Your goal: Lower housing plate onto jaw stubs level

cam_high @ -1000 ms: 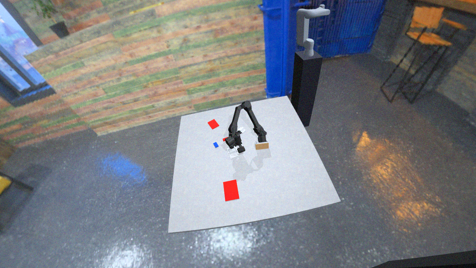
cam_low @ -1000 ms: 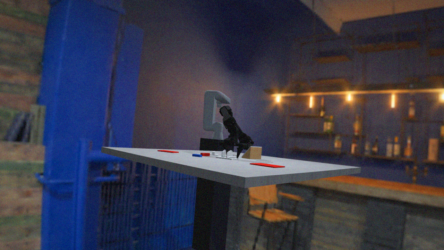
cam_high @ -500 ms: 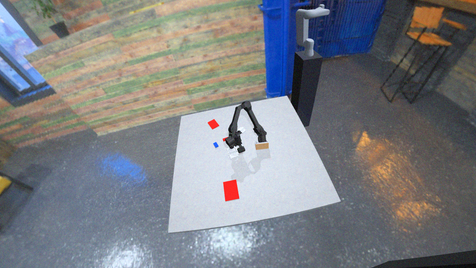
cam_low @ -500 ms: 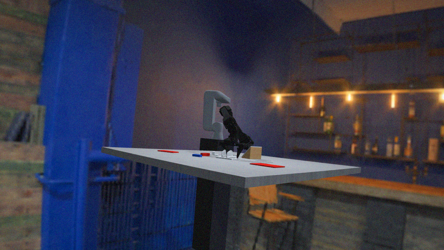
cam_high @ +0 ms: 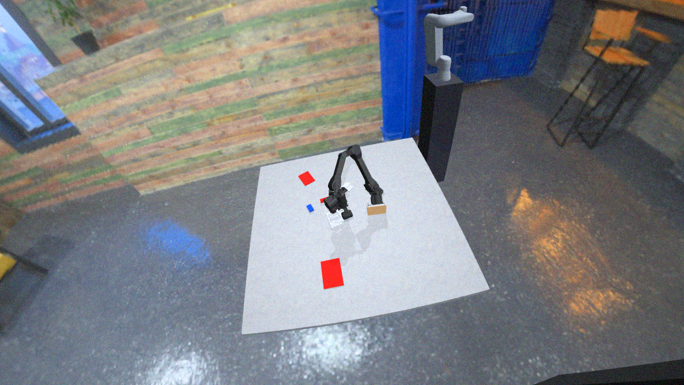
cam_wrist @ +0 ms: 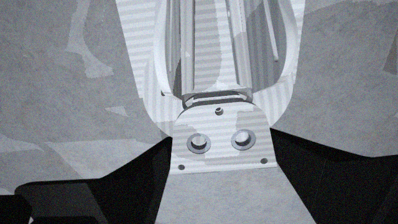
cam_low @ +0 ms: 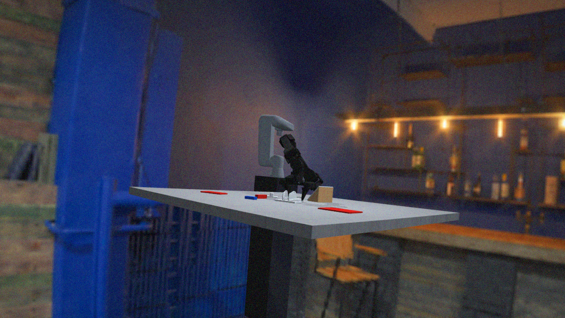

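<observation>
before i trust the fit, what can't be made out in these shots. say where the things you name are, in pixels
- Wrist: the far end of the white base (cam_wrist: 134,62) is cut off by the top edge.
- Wrist: the plate (cam_wrist: 217,124) hides how deep it sits.
- Top: the arm (cam_high: 364,172) covers the plate.
- Exterior: the plate is too small and dark to judge level.

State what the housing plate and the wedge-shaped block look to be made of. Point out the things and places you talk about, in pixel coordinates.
Housing plate (cam_wrist: 221,124): pale, satin metal or painted plastic; thin, crisp-edged sheet with grey-ringed holes, but the look leaves it open.

Wedge-shaped block (cam_high: 377,210) (cam_low: 325,194): probably wood or cardboard, matte, judging by its flat tan face.
</observation>
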### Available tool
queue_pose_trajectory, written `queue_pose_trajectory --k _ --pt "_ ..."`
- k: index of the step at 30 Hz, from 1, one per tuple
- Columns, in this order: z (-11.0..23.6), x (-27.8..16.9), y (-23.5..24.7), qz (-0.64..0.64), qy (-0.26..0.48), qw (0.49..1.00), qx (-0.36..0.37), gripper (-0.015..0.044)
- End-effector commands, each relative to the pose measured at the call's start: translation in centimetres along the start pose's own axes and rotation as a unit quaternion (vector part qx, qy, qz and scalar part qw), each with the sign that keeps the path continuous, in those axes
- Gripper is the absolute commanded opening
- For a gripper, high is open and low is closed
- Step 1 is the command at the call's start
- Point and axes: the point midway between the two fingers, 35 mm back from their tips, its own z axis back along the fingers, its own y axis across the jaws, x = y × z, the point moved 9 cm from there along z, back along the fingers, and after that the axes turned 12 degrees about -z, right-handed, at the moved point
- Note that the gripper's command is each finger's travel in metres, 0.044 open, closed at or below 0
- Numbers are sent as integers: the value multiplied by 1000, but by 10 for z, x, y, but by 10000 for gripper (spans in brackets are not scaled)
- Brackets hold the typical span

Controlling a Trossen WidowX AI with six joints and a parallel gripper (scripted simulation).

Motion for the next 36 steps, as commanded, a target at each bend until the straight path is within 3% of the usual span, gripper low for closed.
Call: queue_pose_trajectory --k 1,36 --pt "2 1 0 -2 0 1000 2 351" --pt "-4 1 0 -2 0 1000 2 351"
